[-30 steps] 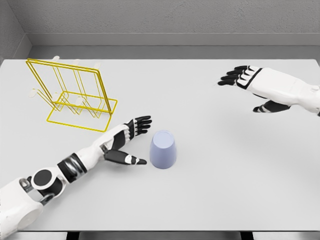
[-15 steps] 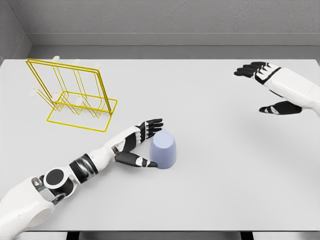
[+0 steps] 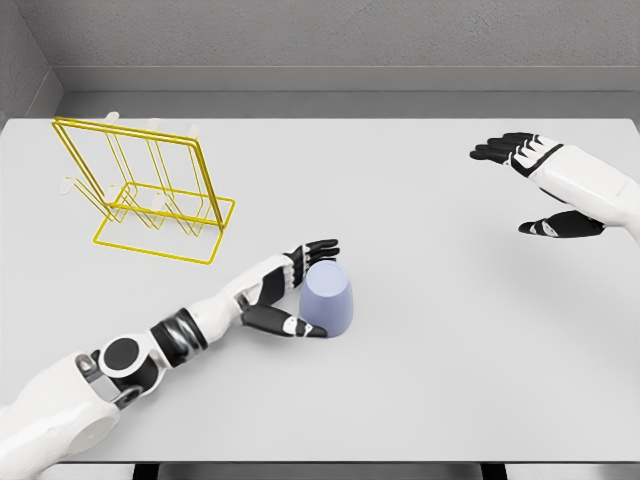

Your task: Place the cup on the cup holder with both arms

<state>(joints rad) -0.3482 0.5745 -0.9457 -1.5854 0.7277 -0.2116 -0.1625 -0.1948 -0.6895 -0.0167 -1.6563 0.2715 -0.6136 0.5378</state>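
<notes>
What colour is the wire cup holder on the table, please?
Yellow; the cup holder shows clearly in the head view.

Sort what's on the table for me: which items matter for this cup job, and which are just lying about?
Job items:
- cup, upside down, mid-table
- yellow wire cup holder, far left
- left hand, fingers open around the cup
- right hand, open, raised at the far right

Lying about:
- nothing else; only the table itself

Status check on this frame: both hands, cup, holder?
Left robot hand open, cupping the upside-down pale blue cup. Right robot hand open, far right. Yellow wire cup holder unoccupied, path clear.
</notes>
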